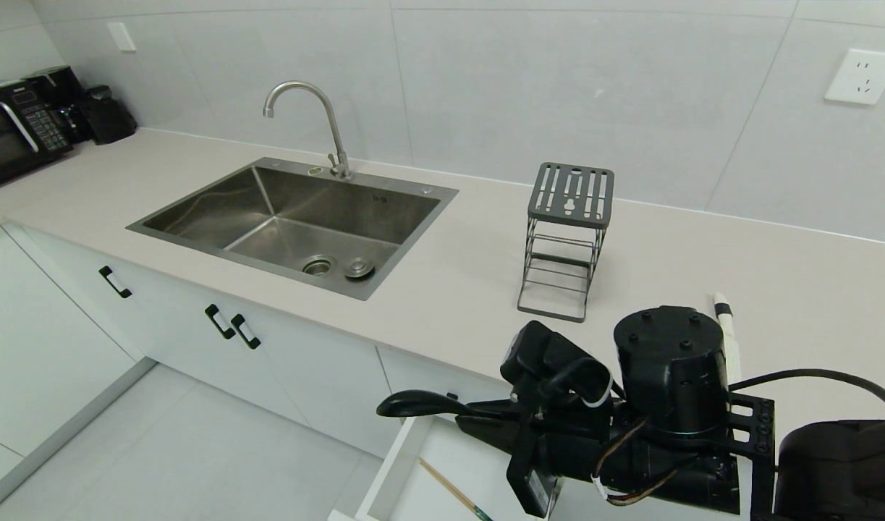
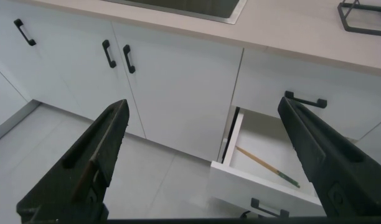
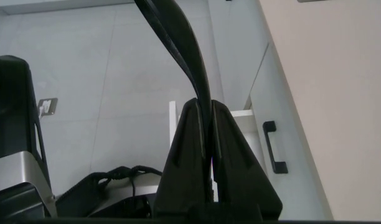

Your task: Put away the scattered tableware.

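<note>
My right gripper (image 1: 489, 414) is shut on the handle of a black spoon (image 1: 420, 403), held level above the open white drawer (image 1: 395, 474) under the counter's edge. The right wrist view has the spoon (image 3: 178, 43) sticking out from the shut fingers (image 3: 237, 162), with the floor below. A wooden chopstick (image 1: 453, 492) lies in the drawer. My left gripper (image 2: 203, 106) hangs open and empty in front of the cabinets, facing the drawer (image 2: 231, 152) and the chopstick (image 2: 268, 167). A white-handled utensil (image 1: 728, 333) lies on the counter behind my right wrist.
A dark wire rack (image 1: 566, 239) stands on the beige counter (image 1: 456, 282). The steel sink (image 1: 196, 217) with its tap (image 1: 319, 116) is to the left. A microwave (image 1: 15, 134) sits at the far left. White cabinet doors (image 2: 172, 81) with black handles line the front.
</note>
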Motion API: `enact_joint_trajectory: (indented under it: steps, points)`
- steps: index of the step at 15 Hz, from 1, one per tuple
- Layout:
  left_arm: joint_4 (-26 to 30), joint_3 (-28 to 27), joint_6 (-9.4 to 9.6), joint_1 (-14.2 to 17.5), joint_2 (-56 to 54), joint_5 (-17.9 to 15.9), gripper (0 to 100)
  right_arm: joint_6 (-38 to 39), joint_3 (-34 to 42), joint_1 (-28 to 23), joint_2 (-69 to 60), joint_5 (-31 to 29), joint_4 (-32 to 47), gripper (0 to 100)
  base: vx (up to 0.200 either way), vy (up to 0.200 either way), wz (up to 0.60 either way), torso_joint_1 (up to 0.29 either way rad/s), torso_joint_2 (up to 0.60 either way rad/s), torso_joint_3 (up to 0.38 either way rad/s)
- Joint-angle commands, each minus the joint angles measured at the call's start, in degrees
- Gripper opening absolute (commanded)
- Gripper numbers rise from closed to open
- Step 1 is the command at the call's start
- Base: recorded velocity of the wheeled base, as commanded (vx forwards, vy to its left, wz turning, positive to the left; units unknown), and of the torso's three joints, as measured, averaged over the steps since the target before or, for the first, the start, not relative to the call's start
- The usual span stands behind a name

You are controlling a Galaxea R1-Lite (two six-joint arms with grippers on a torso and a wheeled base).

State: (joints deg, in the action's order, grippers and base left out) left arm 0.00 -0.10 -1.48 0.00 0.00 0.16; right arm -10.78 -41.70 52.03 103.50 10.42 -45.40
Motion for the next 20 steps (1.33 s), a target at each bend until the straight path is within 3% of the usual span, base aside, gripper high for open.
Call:
enact_joint_trajectory:
  steps: [1,20]
  points:
    - [-0.1,0.0,-0.02,0.0,0.0,0.0,100,0.0,0.0,0.0,0.2,0.0,0.0,0,0.000,0.000,0.00,0.000,0.00,0.000]
    - [0.0,0.0,-0.02,0.0,0.0,0.0,100,0.9,-3.5,2.7,2.3,-0.1,-0.1,0,0.000,0.000,0.00,-0.252,0.50,0.243]
